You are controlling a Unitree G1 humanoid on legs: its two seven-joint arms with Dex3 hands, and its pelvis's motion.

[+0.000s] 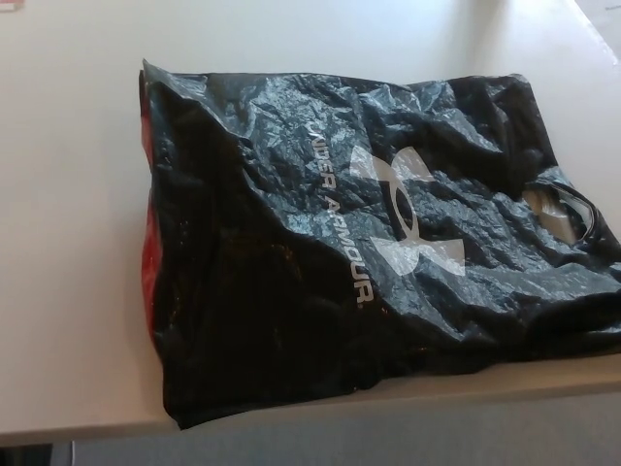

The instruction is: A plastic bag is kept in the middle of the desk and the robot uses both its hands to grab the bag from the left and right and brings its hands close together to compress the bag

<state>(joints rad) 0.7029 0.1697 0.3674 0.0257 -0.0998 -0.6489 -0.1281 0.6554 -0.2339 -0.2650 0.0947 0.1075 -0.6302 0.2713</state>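
Black plastic bag point(369, 252) lay flat and crumpled across the middle of the pale desk point(68, 291), and it filled most of the view. Its surface was a mass of creases and folds, catching light on the far side and going dark and glossy toward the near left corner. White lettering point(340, 218) ran down the centre, reading as part of "UNDER ARMOUR", with a white logo point(408, 209) just to the right of it, both turned sideways to the camera. Along the left edge a strip of red point(148, 262) showed, a side panel or lining peeking out from under the black. Over on the right, the cut-out handle point(563, 209) formed a loop, and a bit of the light desk showed through the opening. The near left corner of the bag reached right to the desk's near edge, perhaps slightly over it. Beyond that edge a grey band point(388, 437) ran along the bottom of the view. Neither robot hand was anywhere to be seen, left or right, so their fingers could not be judged at all. The bag sat alone, untouched.
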